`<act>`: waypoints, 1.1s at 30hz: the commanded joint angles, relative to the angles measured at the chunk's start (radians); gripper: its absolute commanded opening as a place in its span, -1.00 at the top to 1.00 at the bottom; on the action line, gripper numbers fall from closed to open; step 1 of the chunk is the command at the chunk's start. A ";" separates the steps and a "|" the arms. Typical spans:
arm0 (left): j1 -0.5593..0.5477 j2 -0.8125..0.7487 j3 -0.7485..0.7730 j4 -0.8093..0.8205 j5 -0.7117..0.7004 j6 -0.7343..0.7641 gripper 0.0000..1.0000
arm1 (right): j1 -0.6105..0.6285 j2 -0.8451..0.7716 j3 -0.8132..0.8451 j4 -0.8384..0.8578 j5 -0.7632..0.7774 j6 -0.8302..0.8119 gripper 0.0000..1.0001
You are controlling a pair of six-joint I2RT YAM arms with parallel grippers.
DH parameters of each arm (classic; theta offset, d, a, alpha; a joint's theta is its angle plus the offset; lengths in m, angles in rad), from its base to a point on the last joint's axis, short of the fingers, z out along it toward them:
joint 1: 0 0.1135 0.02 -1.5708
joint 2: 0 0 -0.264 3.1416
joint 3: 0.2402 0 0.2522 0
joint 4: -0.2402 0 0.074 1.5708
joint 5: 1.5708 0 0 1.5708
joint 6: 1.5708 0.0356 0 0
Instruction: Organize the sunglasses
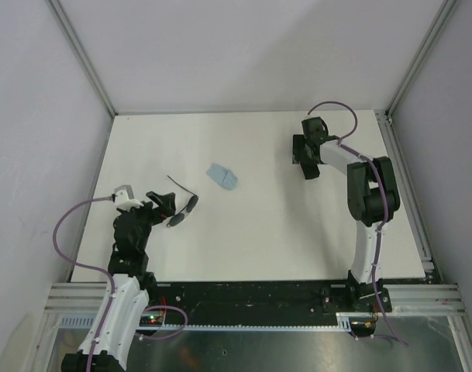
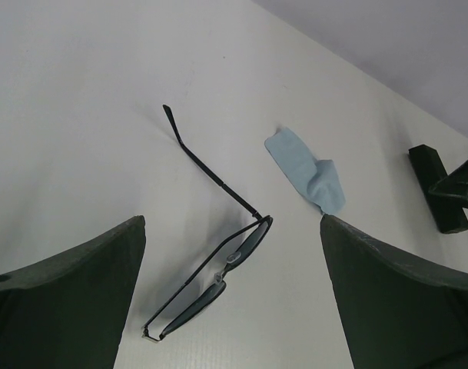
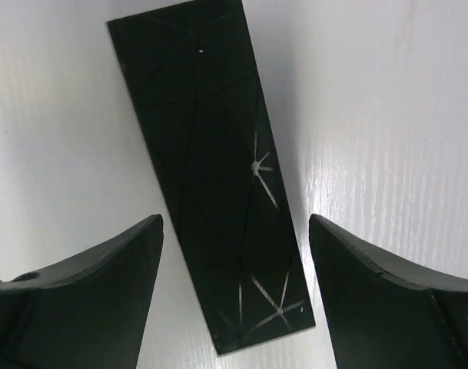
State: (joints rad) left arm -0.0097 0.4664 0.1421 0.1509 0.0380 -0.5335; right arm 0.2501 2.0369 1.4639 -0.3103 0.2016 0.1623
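Observation:
The sunglasses (image 1: 184,211) lie on the white table (image 1: 259,240) at the left, one thin temple arm unfolded and pointing away. In the left wrist view the sunglasses (image 2: 218,273) lie between my fingers, lenses on edge. My left gripper (image 1: 167,208) is open well above the table, to the left of them, and touches nothing (image 2: 232,231). The black rectangular case (image 3: 210,177) lies flat and closed at the far right (image 1: 307,172). My right gripper (image 1: 301,151) is open, low over the case, a finger on each side of its near end (image 3: 235,223).
A small light blue folded cloth (image 1: 222,177) lies between the sunglasses and the case, also seen in the left wrist view (image 2: 310,173). Metal frame rails (image 1: 398,178) and walls bound the table on the left, right and far sides.

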 commanded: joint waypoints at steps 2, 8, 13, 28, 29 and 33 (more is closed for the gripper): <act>0.007 0.025 0.005 0.035 0.026 -0.010 -0.99 | -0.026 0.094 0.123 -0.131 -0.013 -0.016 -0.47; 0.007 0.048 0.014 0.047 0.048 0.005 -0.95 | -0.027 0.077 0.146 -0.170 -0.083 -0.003 0.15; 0.002 0.052 0.037 0.043 0.070 0.052 -0.83 | 0.019 -0.075 0.069 -0.145 -0.339 0.042 0.26; -0.122 0.259 0.236 0.119 0.231 -0.187 -0.93 | 0.055 -0.372 -0.318 0.543 -1.134 0.562 0.34; -0.156 0.329 0.263 0.154 0.232 -0.210 -0.94 | 0.058 -0.352 -0.326 0.592 -1.150 0.590 0.34; -0.284 0.609 0.399 0.341 0.246 -0.251 -0.99 | 0.060 -0.247 -0.341 0.846 -1.223 0.705 0.32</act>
State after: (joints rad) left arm -0.1928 0.8654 0.4114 0.2821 0.2157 -0.6922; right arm 0.3061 1.6989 1.1336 0.1883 -0.8726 0.6907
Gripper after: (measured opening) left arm 0.987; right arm 0.616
